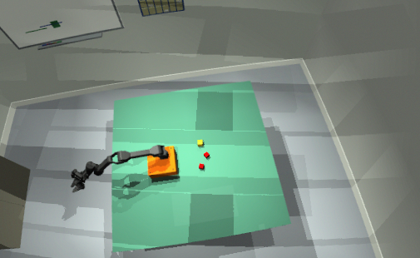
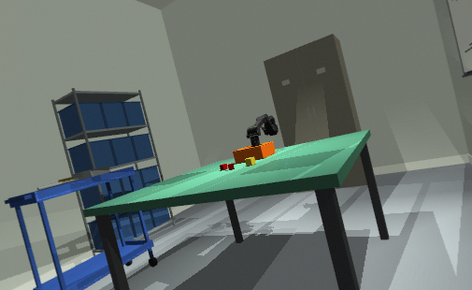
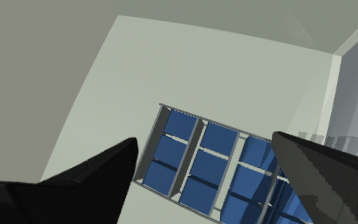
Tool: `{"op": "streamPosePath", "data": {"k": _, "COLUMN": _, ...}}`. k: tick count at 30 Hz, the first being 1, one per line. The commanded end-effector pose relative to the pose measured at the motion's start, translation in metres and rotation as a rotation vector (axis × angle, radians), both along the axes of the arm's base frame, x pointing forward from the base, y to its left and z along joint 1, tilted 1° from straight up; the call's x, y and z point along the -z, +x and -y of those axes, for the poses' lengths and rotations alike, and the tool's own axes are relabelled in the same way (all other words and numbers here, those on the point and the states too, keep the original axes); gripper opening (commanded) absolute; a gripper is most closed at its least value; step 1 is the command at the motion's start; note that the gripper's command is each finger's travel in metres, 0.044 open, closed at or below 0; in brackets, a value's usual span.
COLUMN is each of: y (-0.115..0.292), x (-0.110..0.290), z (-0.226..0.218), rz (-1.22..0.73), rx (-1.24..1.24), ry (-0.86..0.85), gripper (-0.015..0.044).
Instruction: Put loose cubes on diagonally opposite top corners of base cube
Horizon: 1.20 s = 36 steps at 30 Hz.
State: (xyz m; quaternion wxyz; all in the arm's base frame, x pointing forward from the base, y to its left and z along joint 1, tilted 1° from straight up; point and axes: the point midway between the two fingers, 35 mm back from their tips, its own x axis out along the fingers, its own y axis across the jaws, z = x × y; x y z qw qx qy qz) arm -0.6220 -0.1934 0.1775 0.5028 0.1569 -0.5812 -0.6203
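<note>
Your claw (image 1: 77, 186) is spread wide with nothing between the fingers; it hangs out past the edge of the green worktop (image 1: 230, 200), well away from the cubes. Wrist view only gives you the blue shelving rack (image 3: 205, 165) against the wall. The arm's mount is the orange block (image 1: 162, 163). Yellow cube (image 1: 200, 142) and two red cubes (image 1: 206, 155) (image 1: 201, 166) all sit apart on the worktop, beside the block, nothing stacked yet
</note>
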Motion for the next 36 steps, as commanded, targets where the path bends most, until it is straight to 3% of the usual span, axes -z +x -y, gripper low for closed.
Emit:
{"op": "streamPosePath", "data": {"k": 1, "y": 0.000, "x": 0.000, "z": 0.001, "rz": -0.001, "rx": 0.000, "ry": 0.002, "gripper": 0.0374}}
{"op": "streamPosePath", "data": {"k": 5, "y": 0.006, "x": -0.002, "z": 0.023, "rz": -0.028, "rx": -0.002, "ry": 0.033, "gripper": 0.0269}}
{"op": "streamPosePath", "data": {"k": 17, "y": 0.075, "x": -0.005, "z": 0.190, "rz": -0.113, "rx": -0.093, "ry": 0.211, "gripper": 0.0265}}
{"op": "streamPosePath", "data": {"k": 27, "y": 0.192, "x": 0.001, "z": 0.320, "rz": -0.254, "rx": -0.219, "ry": 0.413, "gripper": 0.0265}}
{"op": "streamPosePath", "data": {"k": 36, "y": 0.328, "x": 0.014, "z": 0.398, "rz": -0.451, "rx": -0.371, "ry": 0.600, "gripper": 0.0265}}
